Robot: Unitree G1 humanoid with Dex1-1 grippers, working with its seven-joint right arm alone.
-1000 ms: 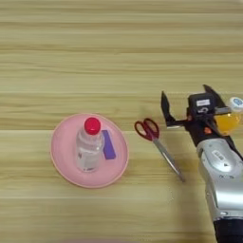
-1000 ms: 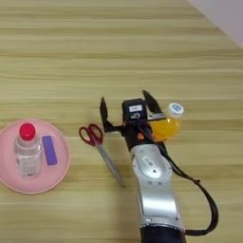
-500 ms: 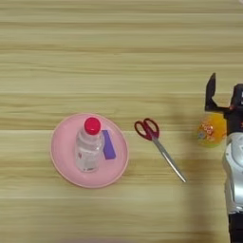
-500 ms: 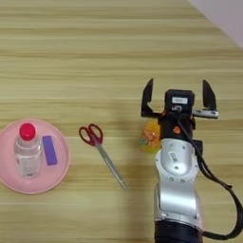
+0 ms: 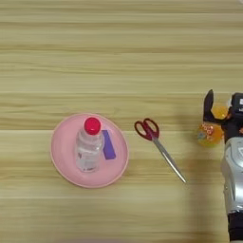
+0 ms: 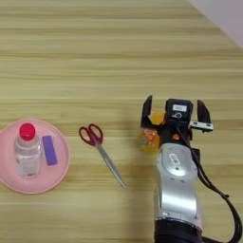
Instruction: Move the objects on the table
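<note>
The small orange-drink bottle (image 6: pixel 149 136) rests on the table (image 6: pixel 95 57), right of centre. My right gripper (image 6: pixel 175 110) is open over it. The left finger (image 6: pixel 147 107) stands just above the bottle, and the wrist hides the bottle's right side. In the left eye view that finger (image 5: pixel 208 103), the bottle (image 5: pixel 210 134), and part of the wrist and forearm show at the right edge. Red-handled scissors (image 6: pixel 99 148) lie left of the bottle, blades pointing to the near right. A clear bottle with a red cap (image 5: pixel 89 146) stands on a pink plate (image 5: pixel 60 162) at the left.
A small purple block (image 5: pixel 108 144) lies on the plate beside the clear bottle. My silver forearm (image 6: pixel 176 190) comes up from the bottom edge. A pale surface (image 6: pixel 223 16) shows past the table's far right corner.
The open gripper has swung right, away from the scissors and over the orange bottle, then drawn back slightly. The orange bottle now shows at its left finger instead of its right.
</note>
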